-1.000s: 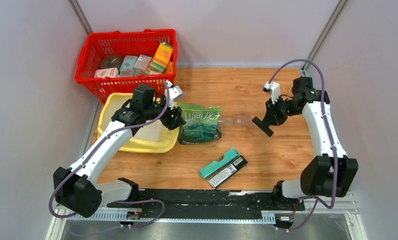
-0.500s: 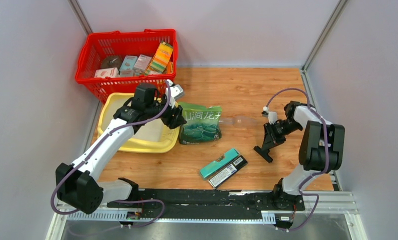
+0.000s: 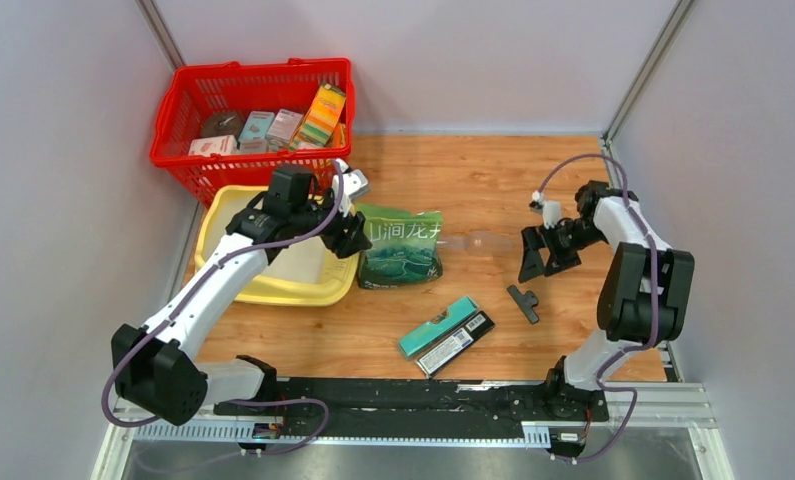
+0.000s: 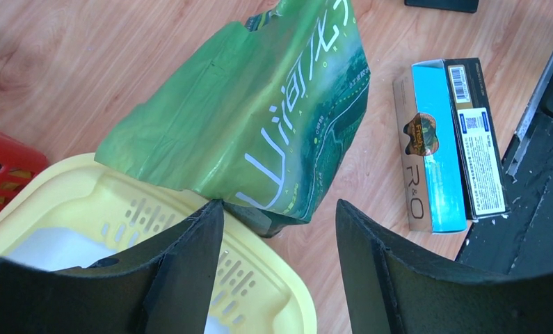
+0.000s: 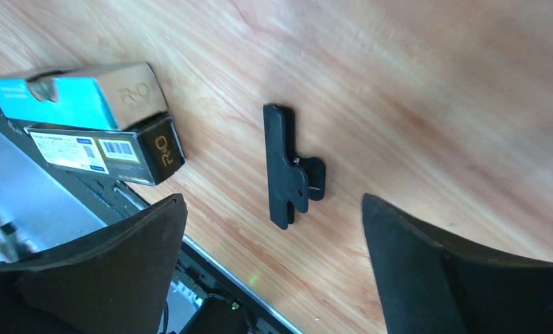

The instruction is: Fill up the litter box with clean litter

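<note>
The pale-yellow litter box [image 3: 282, 292] lies at the left, its slotted rim [image 4: 256, 275] under my left fingers. No clean litter shows in any view. A green printed bag [image 3: 401, 250] lies against the box's right side. My left gripper [image 3: 351, 234] hangs open over the bag's near corner [image 4: 273, 118] and the box rim, holding nothing [image 4: 280, 209]. My right gripper [image 3: 537, 256] is open above a black clip [image 3: 522, 301] lying flat on the wood. In the right wrist view the clip [image 5: 287, 167] lies beyond the spread jaws of that gripper [image 5: 273, 202].
A red mesh basket [image 3: 248, 110] of packets stands behind the litter box. A translucent scoop [image 3: 478, 240] lies right of the bag. A teal box [image 3: 436, 326] and a black box [image 3: 457, 342] lie side by side near the front rail [image 3: 413, 392].
My right gripper came down toward the table with the black clip, opened and let it go, then lifted away. The clip now lies on the wood. The left arm stayed still.
</note>
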